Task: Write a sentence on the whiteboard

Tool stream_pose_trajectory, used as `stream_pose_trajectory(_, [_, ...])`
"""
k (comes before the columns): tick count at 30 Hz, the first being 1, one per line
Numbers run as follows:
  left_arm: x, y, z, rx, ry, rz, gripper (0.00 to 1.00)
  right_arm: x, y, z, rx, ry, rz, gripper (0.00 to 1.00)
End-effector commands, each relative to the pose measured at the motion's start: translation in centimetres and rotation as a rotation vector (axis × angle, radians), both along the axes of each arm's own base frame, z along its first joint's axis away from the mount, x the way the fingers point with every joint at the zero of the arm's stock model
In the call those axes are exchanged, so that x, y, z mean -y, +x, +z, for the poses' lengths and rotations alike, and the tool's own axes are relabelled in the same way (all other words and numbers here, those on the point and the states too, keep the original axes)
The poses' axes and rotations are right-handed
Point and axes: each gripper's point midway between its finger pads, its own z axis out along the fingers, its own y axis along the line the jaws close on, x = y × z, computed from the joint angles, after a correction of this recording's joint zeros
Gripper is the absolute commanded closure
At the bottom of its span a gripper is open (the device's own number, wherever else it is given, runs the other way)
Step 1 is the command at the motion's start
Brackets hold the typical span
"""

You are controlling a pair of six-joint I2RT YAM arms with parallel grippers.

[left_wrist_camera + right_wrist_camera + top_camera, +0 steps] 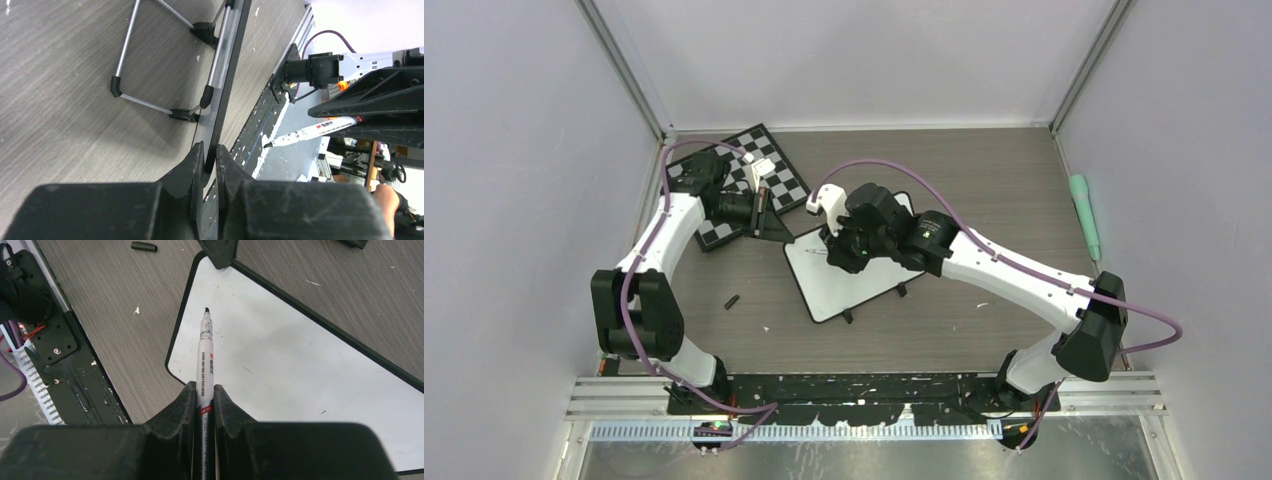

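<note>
Top camera overhead, far; 2 wrist cameras close; all share whiteboard.

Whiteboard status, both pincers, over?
Left pincer shut on whiteboard edge. Right pincer shut on marker, tip over board. No writing visible. Nothing on board face.

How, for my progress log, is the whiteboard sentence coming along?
Done: the marker is uncapped, its likely cap lying aside, and the left claw clamps the whiteboard by its edge. In hand: the right claw holds the marker, tip near one board edge. Left: the whole sentence; the white surface shows no words yet.
</note>
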Motion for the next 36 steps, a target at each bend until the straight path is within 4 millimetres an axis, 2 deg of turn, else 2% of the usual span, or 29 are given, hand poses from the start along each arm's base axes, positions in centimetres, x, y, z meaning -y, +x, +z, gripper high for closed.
stream_pose_trajectory(1, [0.6,-1.1,0.8,0.009,-0.030,-0.025,0.92,0.4,-0.1,2.5,0.068,0.044,0.022,1.00])
stream_pose_trajectory(9, [0.8,-2.3,0.7,0.000,-0.023,-0.058,0.99,1.3,-1.7,1.8,0.045,0.037,0.079,1.00])
stream_pose_trajectory(14, [0.7,-2.1,0.6,0.008,-0.017,-0.052,0.84,0.8,-1.8,1.9,0.029,0.057,0.089,1.00])
stream_pose_trajectory(22, [0.8,-2.0,0.4,0.006,-0.017,-0.051,0.76,-0.7,-0.9,1.7,0.020,0.075,0.074,1.00])
stream_pose_trajectory(36, [1.0,-2.0,0.2,0.001,-0.017,-0.061,0.83,-2.1,-0.6,1.4,-0.009,0.099,0.073,1.00])
